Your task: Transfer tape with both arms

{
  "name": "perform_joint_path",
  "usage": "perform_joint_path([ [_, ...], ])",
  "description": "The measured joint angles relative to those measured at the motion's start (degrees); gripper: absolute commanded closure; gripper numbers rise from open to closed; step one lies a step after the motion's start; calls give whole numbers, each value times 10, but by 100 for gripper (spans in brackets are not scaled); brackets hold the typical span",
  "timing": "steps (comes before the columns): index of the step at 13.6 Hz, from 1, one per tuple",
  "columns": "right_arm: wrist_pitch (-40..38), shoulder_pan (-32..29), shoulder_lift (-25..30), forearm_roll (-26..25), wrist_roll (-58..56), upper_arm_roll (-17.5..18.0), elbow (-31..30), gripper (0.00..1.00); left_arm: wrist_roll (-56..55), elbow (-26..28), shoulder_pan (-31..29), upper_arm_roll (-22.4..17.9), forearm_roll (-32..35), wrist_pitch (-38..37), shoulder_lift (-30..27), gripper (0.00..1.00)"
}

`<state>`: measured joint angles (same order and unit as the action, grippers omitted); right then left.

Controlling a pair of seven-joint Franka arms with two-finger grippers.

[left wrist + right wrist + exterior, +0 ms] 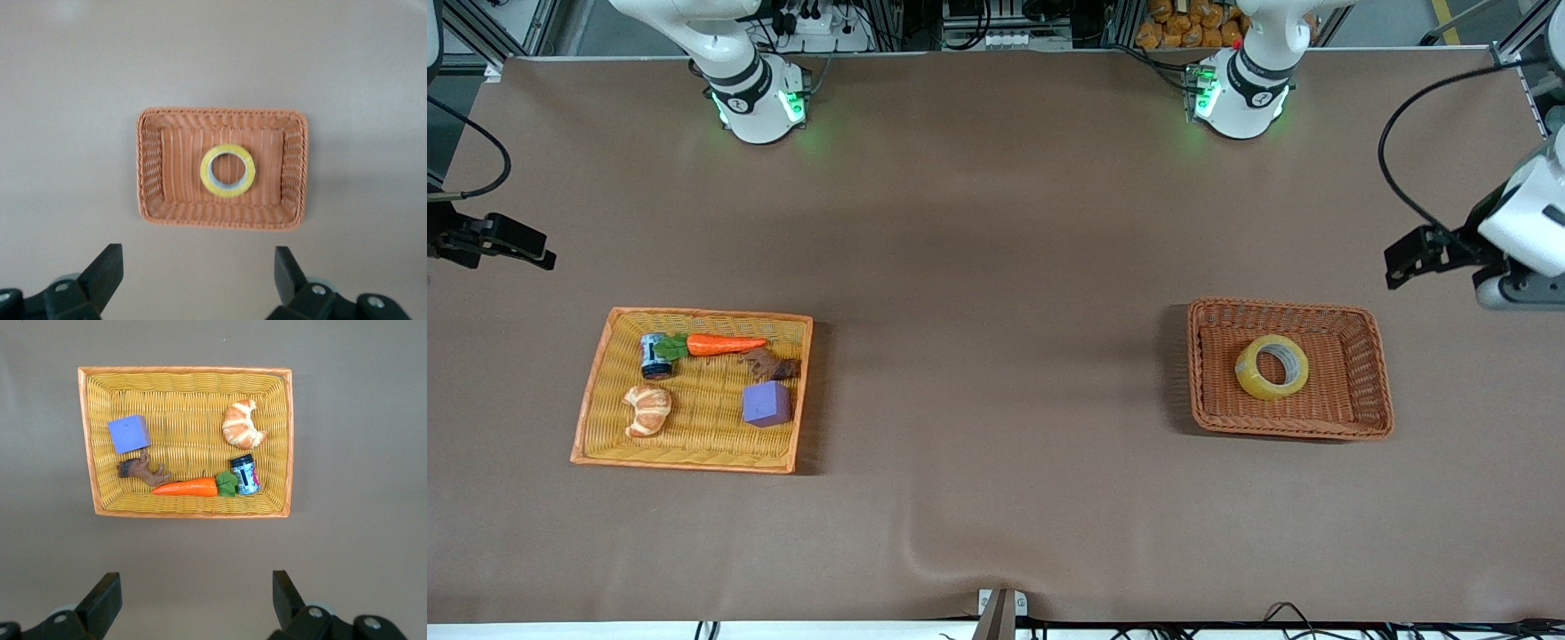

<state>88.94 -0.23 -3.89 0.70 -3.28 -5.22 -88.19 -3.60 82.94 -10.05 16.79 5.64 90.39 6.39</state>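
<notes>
The tape [1272, 366], a yellowish ring with a grey core, lies flat in the brown wicker basket [1369, 373] toward the left arm's end of the table. In the left wrist view my left gripper [199, 270] hangs high over the bare table beside that basket [150, 167], open and empty, well apart from the tape [227, 171]. My right gripper [197, 590] is open and empty too, high over the table beside the yellow basket [87, 440]. The front view shows the two arms' bases and the grippers.
The yellow basket [600, 391] toward the right arm's end holds a carrot [725, 344], a croissant [647, 410], a purple cube [767, 404], a small jar [656, 356] and a brown toy animal [772, 364]. My black grippers jut in at both table ends.
</notes>
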Motion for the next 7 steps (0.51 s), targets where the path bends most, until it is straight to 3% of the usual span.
perform_joint_path([
  [7, 2, 0, 0, 0, 0, 0, 0, 0, 0, 5, 11, -18, -15, -29, -28, 0],
])
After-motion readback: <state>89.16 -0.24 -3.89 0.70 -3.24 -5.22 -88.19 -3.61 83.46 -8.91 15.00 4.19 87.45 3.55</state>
